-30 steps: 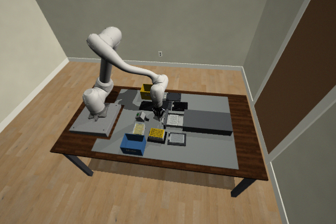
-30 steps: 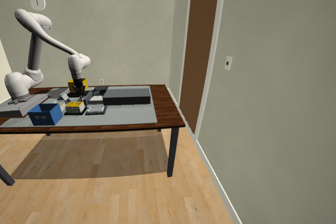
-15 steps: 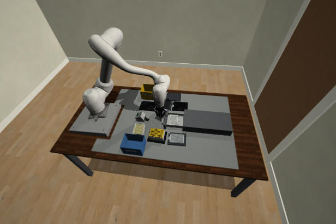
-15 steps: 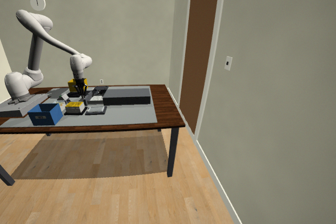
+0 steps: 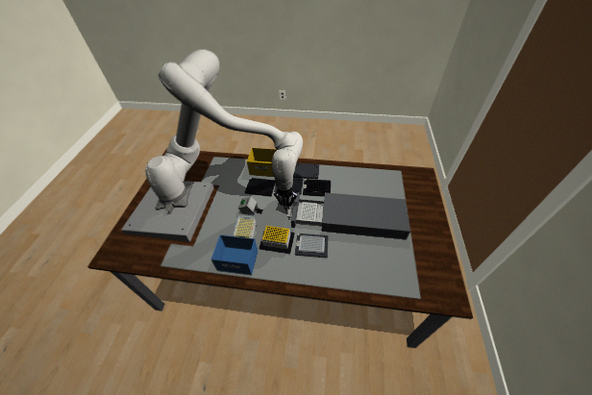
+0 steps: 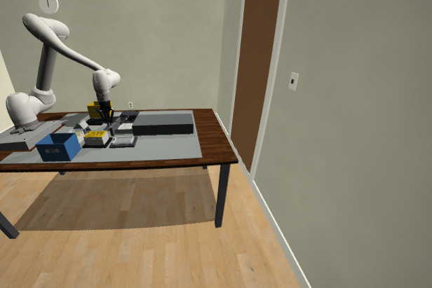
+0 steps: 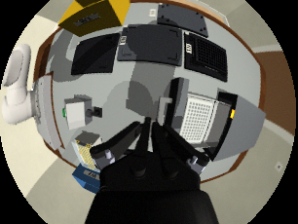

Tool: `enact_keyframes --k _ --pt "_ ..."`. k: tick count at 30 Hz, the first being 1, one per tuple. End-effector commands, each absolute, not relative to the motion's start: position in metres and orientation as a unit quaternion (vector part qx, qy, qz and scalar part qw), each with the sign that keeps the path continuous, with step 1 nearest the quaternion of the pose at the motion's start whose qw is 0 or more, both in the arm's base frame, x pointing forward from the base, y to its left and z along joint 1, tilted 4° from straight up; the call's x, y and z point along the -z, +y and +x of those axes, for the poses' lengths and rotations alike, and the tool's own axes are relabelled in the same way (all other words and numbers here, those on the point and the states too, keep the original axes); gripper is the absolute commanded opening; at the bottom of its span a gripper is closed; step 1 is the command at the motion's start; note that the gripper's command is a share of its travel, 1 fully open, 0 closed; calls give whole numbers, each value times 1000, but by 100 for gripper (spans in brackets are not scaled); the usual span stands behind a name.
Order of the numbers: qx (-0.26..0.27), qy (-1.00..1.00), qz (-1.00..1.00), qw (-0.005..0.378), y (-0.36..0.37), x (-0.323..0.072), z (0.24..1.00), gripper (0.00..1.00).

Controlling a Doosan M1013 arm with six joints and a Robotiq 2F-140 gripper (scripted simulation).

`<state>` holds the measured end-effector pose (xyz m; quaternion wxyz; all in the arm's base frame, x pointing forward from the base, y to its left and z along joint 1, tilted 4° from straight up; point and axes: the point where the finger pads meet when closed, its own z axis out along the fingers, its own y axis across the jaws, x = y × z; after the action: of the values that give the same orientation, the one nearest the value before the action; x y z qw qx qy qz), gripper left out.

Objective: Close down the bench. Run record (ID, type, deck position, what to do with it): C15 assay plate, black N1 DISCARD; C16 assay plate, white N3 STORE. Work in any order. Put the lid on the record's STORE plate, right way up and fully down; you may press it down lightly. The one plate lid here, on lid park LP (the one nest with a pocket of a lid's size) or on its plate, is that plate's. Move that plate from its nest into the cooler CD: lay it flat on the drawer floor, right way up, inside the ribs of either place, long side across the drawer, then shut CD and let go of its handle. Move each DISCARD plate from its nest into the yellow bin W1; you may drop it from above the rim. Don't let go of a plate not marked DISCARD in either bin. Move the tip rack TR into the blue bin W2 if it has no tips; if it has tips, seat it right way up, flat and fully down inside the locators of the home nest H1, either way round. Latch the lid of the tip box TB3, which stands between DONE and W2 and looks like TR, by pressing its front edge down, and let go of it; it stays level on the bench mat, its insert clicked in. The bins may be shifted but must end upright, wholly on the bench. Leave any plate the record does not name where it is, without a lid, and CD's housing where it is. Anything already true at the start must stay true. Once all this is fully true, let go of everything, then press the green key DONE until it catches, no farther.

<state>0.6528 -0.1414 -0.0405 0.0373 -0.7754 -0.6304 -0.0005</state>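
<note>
The white plate (image 5: 308,211) lies in the pulled-out drawer (image 5: 294,221) of the grey cooler (image 5: 366,213), just at the cooler's left end. The gripper (image 5: 286,206) hangs over the drawer's outer edge with its fingers pressed together, holding nothing. The wrist view shows an orange mark (image 7: 231,115) on the cooler front, which the top view does not show. Behind the cooler the top view shows at least three black nests (image 5: 259,186) and the yellow bin (image 5: 260,161). In front of the cooler stand a yellow tip rack (image 5: 276,235), a plate (image 5: 311,244) and the blue bin (image 5: 235,255). The exterior view alone shows the gripper's height above the mat (image 6: 165,148)
</note>
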Motion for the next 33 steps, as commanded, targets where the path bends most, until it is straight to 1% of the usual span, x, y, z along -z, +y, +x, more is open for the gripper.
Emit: enact_keyframes --k 1,33 --pt "1 -630 -775 37 -142 40 656 0" --pt "1 -630 -775 37 -149 43 691 0"
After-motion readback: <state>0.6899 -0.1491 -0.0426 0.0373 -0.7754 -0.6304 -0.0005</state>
